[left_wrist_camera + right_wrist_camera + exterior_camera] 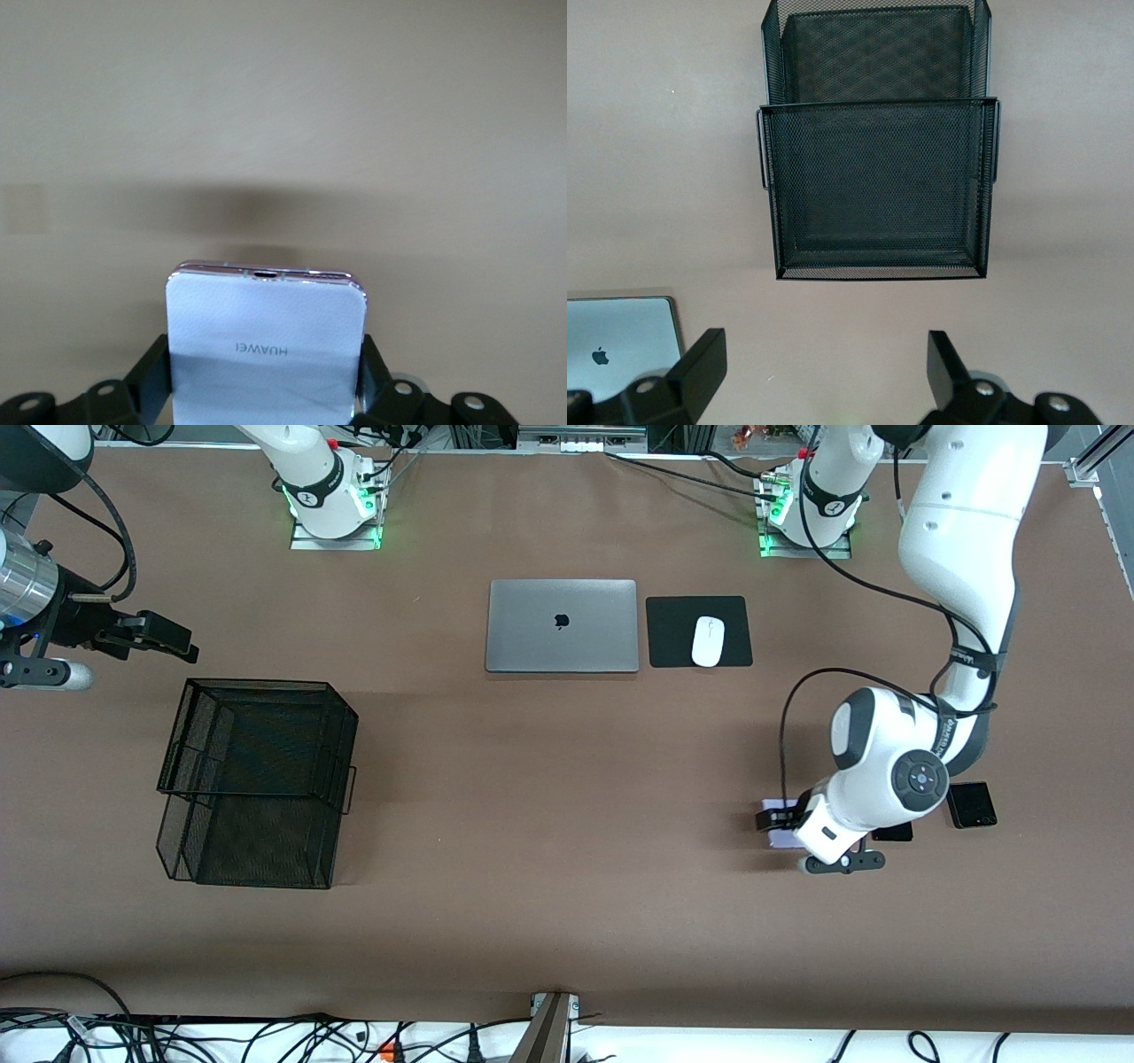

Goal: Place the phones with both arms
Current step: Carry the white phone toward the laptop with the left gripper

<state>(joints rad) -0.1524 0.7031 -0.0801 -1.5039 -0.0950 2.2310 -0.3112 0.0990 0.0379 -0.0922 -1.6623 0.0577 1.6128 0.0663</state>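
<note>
The left gripper [266, 376] is a little above the table [549, 824] near the left arm's end, its fingers [152, 367] pressed against both sides of the pale phone [266, 341]. Just beside it lie the slim black phone [893, 833], mostly hidden under the arm, and the folded black phone [972, 804]. The right gripper [824, 367] waits wide open above the table near the black mesh basket [257, 779]. The silver laptop [562, 625] and the white mouse [707, 640] on its black pad [673, 633] lie farther from the front camera.
</note>
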